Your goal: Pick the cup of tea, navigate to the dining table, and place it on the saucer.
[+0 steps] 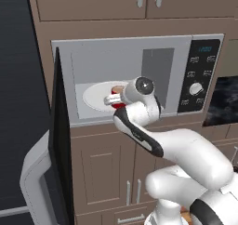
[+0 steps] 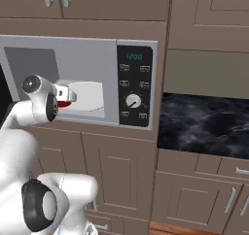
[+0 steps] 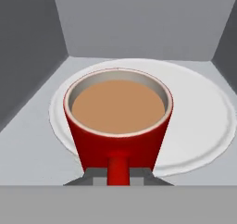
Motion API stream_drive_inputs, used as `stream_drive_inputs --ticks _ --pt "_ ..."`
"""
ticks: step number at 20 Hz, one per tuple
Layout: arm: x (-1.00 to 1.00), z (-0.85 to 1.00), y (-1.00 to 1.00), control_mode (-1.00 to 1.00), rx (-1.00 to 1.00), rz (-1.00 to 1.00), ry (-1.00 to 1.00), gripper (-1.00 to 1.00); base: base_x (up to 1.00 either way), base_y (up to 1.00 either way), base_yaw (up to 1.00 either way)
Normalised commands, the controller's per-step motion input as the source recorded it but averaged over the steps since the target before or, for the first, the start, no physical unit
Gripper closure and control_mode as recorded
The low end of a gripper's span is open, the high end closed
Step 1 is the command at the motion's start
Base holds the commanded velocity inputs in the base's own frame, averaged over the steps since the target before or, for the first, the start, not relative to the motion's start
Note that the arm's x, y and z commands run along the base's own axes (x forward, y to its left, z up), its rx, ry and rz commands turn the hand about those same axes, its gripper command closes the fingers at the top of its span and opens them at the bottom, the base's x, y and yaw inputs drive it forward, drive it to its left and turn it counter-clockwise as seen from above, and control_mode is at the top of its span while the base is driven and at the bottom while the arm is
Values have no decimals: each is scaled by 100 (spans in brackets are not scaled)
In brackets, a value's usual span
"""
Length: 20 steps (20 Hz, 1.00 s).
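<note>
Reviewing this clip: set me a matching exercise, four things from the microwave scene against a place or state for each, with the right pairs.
Things:
1. cup of tea
2. white plate
3. microwave door
4. hand

Places or states:
A. swung open to the left
B. shut on the cup's handle
C. standing on the plate, inside the microwave
D. lying on the microwave floor

Pairs: 1-C, 2-D, 3-A, 4-B

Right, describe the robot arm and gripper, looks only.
The arm has glossy white rounded shells with dark joint bands and a grey round cap at the wrist. The gripper ends in two small light grey finger tips. No cables are visible, but there is lettering on a dark band.
</note>
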Motion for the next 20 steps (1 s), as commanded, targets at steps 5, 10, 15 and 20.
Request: stream_drive_inputs --ticks 5,10,15,20 --pt "-96 42 -54 -100 1 20 -5 100 0 0 0" --pt "-96 46 -33 -100 0 20 0 100 0 0 0" --pt "-90 59 -36 -100 0 19 0 100 0 0 0" --pt "-87 59 -49 -100 -1 18 0 100 0 0 0"
